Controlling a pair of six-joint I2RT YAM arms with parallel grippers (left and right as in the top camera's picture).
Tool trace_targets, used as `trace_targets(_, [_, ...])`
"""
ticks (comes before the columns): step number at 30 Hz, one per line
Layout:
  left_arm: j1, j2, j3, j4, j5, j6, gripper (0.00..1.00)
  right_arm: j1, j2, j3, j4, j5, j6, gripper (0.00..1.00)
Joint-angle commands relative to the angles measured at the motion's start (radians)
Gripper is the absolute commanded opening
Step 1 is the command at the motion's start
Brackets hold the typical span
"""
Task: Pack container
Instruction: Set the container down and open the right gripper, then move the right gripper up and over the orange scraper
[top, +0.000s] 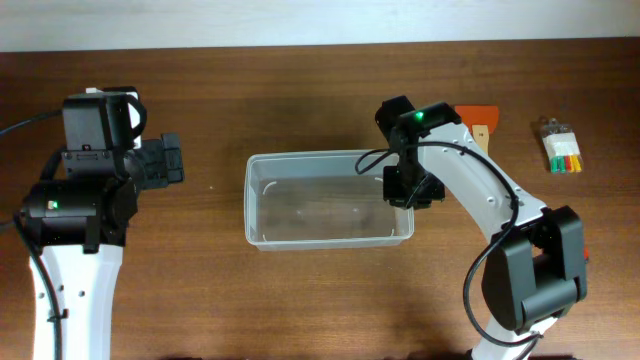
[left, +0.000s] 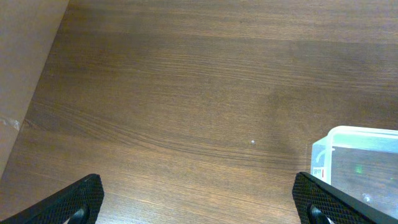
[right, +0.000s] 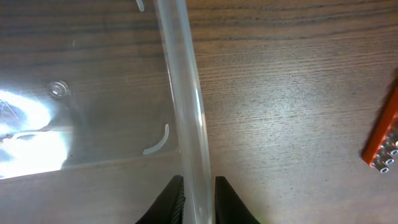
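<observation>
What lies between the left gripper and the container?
Only bare table separates the left gripper from the container, except one tiny speck; overhead and left wrist views show this.

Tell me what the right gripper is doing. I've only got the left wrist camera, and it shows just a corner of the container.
Observer: The right gripper straddles the container at the wall on the right arm's side, jaws either side of the rim.
Operator: Anything inside the container?
Observer: Nothing that I can see.
Operator: What lies outside it?
Observer: An orange tool and a small clear pack of coloured pieces, both on the right arm's side.
</observation>
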Motion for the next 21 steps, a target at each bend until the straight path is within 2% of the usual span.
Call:
trace_targets(1, [0.0, -0.003, 0.023, 0.0, -0.014, -0.01, 0.99, -0.001, 0.006, 0.067, -0.023, 0.006, -0.013, 0.17])
trace_targets(8, [0.0, -0.003, 0.023, 0.0, -0.014, -0.01, 0.99, -0.002, 0.007, 0.224, -0.145, 0.01, -0.044, 0.18])
trace_targets(10, [0.0, -0.003, 0.023, 0.0, -0.014, -0.01, 0.99, -0.003, 0.006, 0.286, -0.193, 0.011, -0.069, 0.27])
trace_targets(11, [0.0, -0.003, 0.023, 0.0, -0.014, -0.01, 0.99, -0.003, 0.006, 0.322, -0.22, 0.015, -0.088, 0.39])
trace_targets(12, [0.0, -0.003, 0.023, 0.0, -0.014, -0.01, 0.99, -0.003, 0.007, 0.357, -0.246, 0.025, -0.106, 0.62])
trace_targets(13, [0.0, -0.003, 0.023, 0.0, -0.014, -0.011, 0.99, -0.005, 0.006, 0.398, -0.278, 0.04, -0.132, 0.99])
trace_targets(17, [0.0, -0.003, 0.023, 0.0, -0.014, -0.01, 0.99, -0.026, 0.006, 0.517, -0.389, 0.129, -0.171, 0.99])
trace_targets(21, [0.0, -0.003, 0.023, 0.0, -0.014, -0.01, 0.99, -0.079, -0.018, 0.547, -0.39, 0.141, -0.254, 0.99])
